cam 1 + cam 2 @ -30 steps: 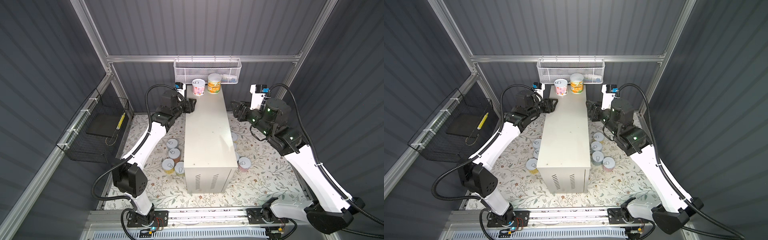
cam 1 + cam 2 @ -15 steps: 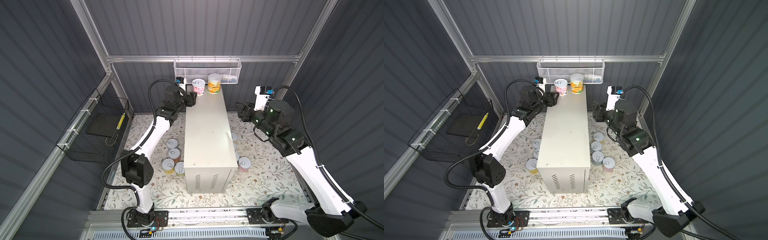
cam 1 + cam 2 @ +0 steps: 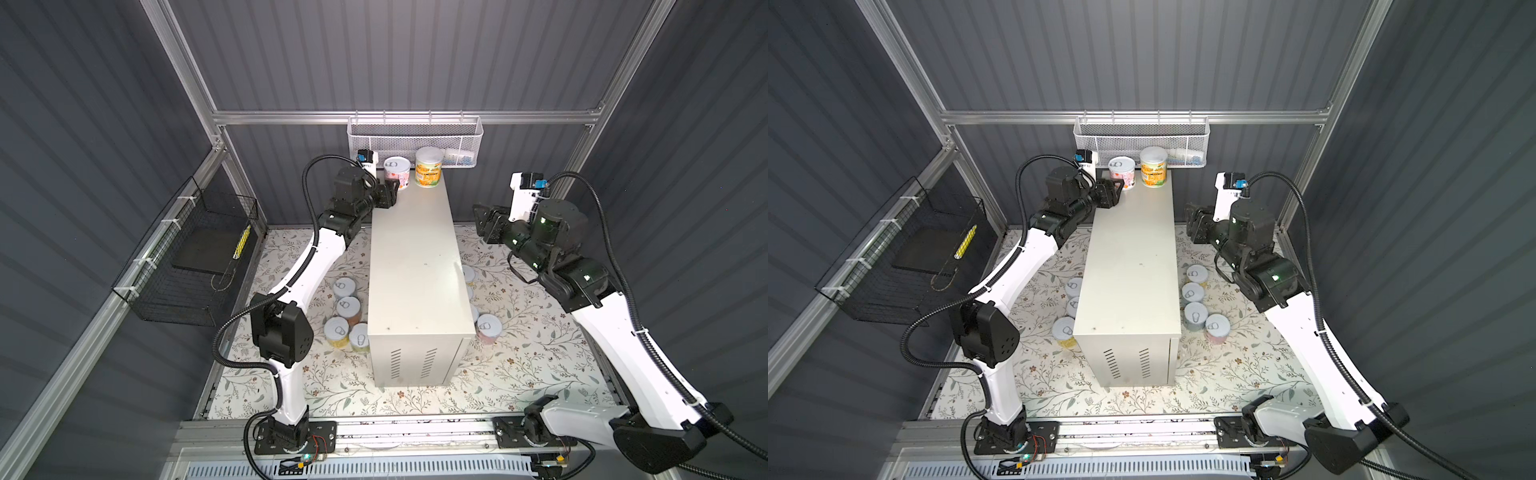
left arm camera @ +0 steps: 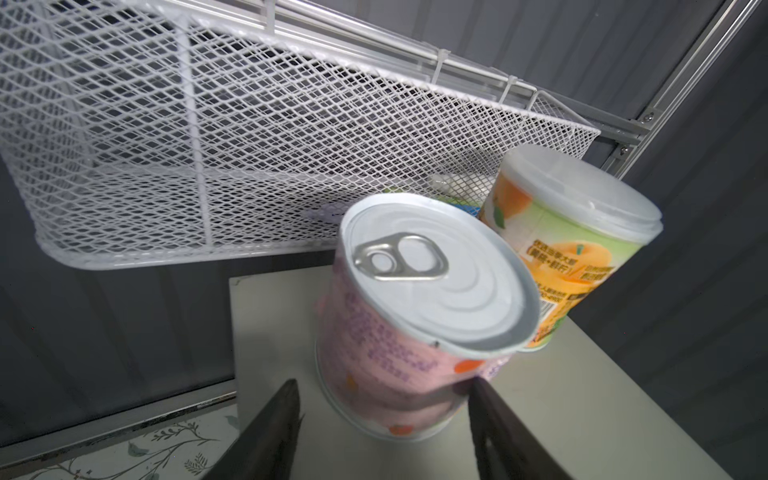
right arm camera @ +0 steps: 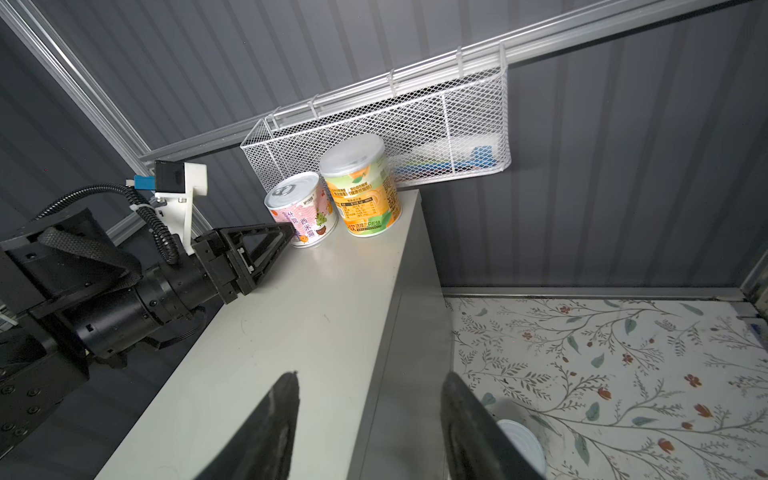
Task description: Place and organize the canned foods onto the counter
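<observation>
Left gripper (image 4: 380, 388), open, touches the pink can (image 4: 395, 353); I fear a push tips it off the counter (image 4: 561, 395). Right gripper (image 5: 370, 378) open.

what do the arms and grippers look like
Both the left arm and right arm have glossy white shells and black joint housings. A black corrugated cable runs along each. The left gripper and right gripper are black, with tapered triangular fingers. White camera brackets carry blue connectors.

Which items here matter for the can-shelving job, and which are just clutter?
Job: pink can, orange can, loose cans on floral mat, counter.
Lying about: white mesh basket, black wire basket, yellow item inside it.
</observation>
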Controlling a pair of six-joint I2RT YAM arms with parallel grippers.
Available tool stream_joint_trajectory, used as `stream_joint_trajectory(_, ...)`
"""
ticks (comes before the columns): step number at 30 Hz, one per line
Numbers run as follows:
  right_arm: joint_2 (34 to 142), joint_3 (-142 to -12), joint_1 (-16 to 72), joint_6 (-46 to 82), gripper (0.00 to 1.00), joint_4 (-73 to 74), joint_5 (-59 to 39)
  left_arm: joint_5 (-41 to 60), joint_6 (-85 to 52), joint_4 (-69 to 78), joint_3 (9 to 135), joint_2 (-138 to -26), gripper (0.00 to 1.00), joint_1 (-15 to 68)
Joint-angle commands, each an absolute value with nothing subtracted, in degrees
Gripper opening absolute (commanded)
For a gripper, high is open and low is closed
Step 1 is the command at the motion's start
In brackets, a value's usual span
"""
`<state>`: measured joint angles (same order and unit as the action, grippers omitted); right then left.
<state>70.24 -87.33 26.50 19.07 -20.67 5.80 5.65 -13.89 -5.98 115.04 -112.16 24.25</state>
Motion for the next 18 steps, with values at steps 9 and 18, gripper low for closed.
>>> stream_joint_trajectory(9,67.54,-83.47,25.0,18.2,0.58,-24.11,9.37,6.16,-11.68,-11.87,118.75,-113.89,0.76,24.7)
stream_joint_trajectory(18,55.78,-68.87,22.22,21.21,0.71,-28.86,13.92,-3.51,-10.26,-10.64,101.56,-96.32,1.0,24.65)
